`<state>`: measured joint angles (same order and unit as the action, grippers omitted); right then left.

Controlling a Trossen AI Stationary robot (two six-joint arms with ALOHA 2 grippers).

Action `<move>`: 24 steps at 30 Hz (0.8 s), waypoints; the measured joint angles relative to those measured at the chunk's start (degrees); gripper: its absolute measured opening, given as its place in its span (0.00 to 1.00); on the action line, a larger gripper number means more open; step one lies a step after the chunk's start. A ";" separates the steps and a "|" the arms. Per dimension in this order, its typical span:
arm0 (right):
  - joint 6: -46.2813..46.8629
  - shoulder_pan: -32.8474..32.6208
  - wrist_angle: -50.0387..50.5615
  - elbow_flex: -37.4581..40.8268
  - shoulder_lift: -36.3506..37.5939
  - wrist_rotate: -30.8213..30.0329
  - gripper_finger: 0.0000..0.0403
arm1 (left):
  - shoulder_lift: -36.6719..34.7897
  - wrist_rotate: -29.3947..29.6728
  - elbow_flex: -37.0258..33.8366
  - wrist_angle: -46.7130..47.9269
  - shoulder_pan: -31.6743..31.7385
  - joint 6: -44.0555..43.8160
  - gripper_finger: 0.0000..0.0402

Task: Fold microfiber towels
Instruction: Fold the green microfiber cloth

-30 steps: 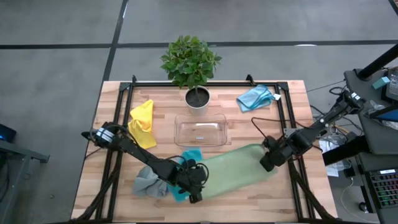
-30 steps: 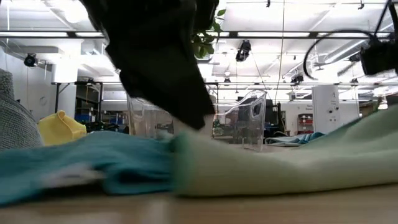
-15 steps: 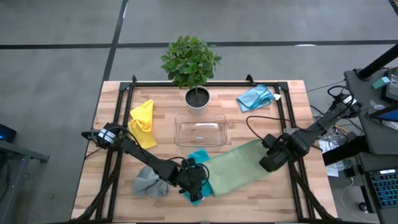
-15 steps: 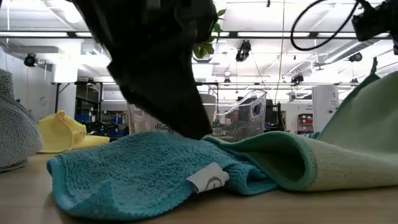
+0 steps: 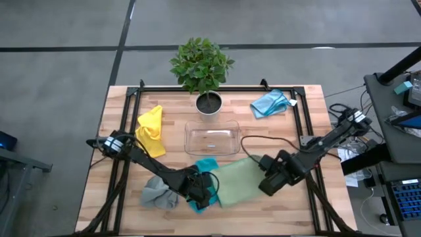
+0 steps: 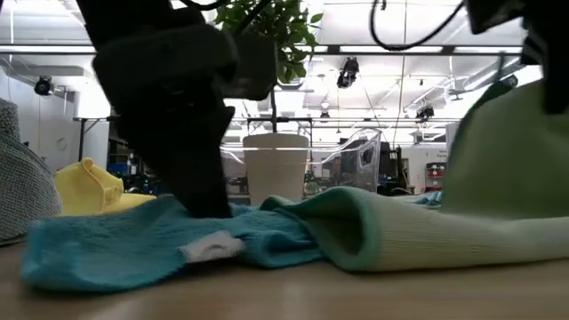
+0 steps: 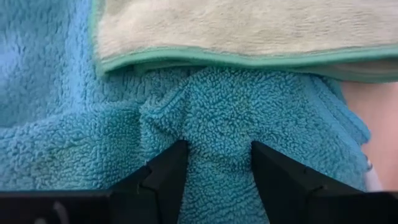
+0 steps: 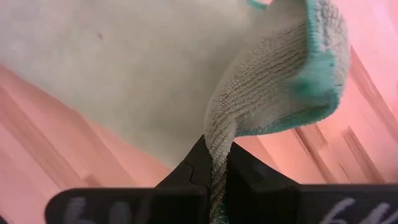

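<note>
The right gripper (image 5: 268, 184) has its fingers pinched shut on an edge of the sage green towel (image 5: 238, 183), lifting that side up and over toward the middle of the table. The left gripper (image 5: 205, 195) presses down at the towel's other end, its fingers spread around a bunched ridge of the teal towel (image 7: 236, 118), which lies partly under the green one.

From where I stand, doing this fold well means carrying the raised edge low and straight across so it lands square on the far edge, and keeping the left gripper planted so nothing slides. The snag I'd watch is the teal cloth: it sits tangled at the green towel's left end and could drag along or leave a lump under the green one.

The grey towel (image 5: 155, 193) lies crumpled just beside the left arm, the yellow towel (image 5: 150, 130) sits loose near the left edge, and the light blue towel (image 5: 270, 103) is heaped at the far right corner, none folded.

The clear plastic tray (image 5: 212, 139) in the middle looks to hold nothing, and the white pot (image 5: 209, 105) behind it holds a leafy plant (image 5: 200, 63)
</note>
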<state>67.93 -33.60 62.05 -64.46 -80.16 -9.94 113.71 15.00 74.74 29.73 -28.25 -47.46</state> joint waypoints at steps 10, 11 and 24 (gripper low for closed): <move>-9.54 4.86 -12.68 -7.40 -10.67 -1.59 0.03 | -0.32 -1.03 0.33 -0.64 -0.13 -0.03 0.41; -9.95 5.28 -13.72 -7.96 -11.54 -2.18 0.03 | -0.33 -1.01 0.33 -0.68 -0.14 -0.03 0.41; -8.73 6.77 -20.67 -14.22 -21.45 -7.04 0.03 | -0.34 0.32 0.22 -2.24 -0.37 1.83 0.41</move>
<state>59.20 -26.83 41.39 -78.67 -101.61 -16.98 113.36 15.32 74.96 27.48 -28.62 -45.63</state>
